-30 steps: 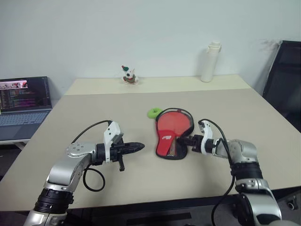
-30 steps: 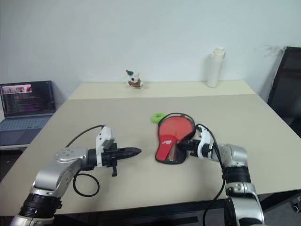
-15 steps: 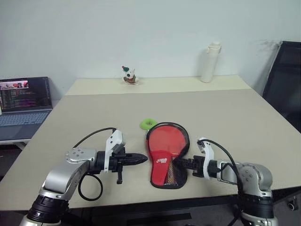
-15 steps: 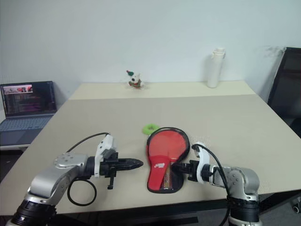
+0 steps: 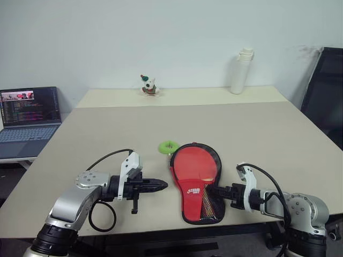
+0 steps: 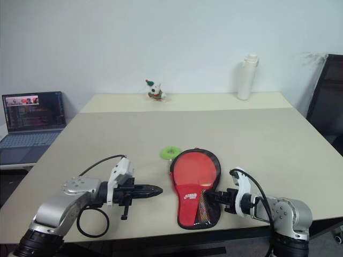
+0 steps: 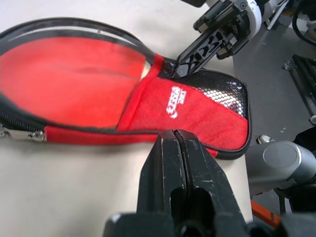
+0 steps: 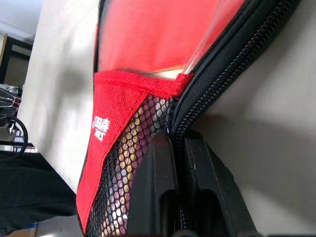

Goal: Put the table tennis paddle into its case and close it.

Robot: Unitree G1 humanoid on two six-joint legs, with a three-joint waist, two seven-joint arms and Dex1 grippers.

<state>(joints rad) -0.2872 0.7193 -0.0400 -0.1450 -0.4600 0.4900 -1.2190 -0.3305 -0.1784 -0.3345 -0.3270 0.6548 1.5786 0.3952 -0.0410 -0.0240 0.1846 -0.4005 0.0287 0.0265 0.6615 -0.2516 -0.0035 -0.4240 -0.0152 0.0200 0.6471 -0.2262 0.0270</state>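
Observation:
The case (image 5: 192, 191), black with a red logo panel and a mesh part, lies flat near the table's front edge. Inside its round end shows the red face of the table tennis paddle (image 5: 196, 164), and light wood shows through the mesh (image 8: 129, 148). A green pull tag (image 5: 169, 146) lies at the case's far end. My right gripper (image 5: 215, 191) is shut on the case's zip edge beside the mesh. Just left of the case, my left gripper (image 5: 162, 185) is shut on nothing, its tip pointing at the red panel (image 7: 187, 106) without touching it.
A laptop (image 5: 29, 115) stands open off the table's left side. A white bottle (image 5: 239, 71) and a small toy figure (image 5: 149, 85) stand at the far edge of the table (image 5: 107, 134). A black chair (image 5: 324, 96) is at the right.
My right gripper has drawn back toward the front edge, dragging the case and green tag with it. The left gripper has drawn back slightly and stays shut.

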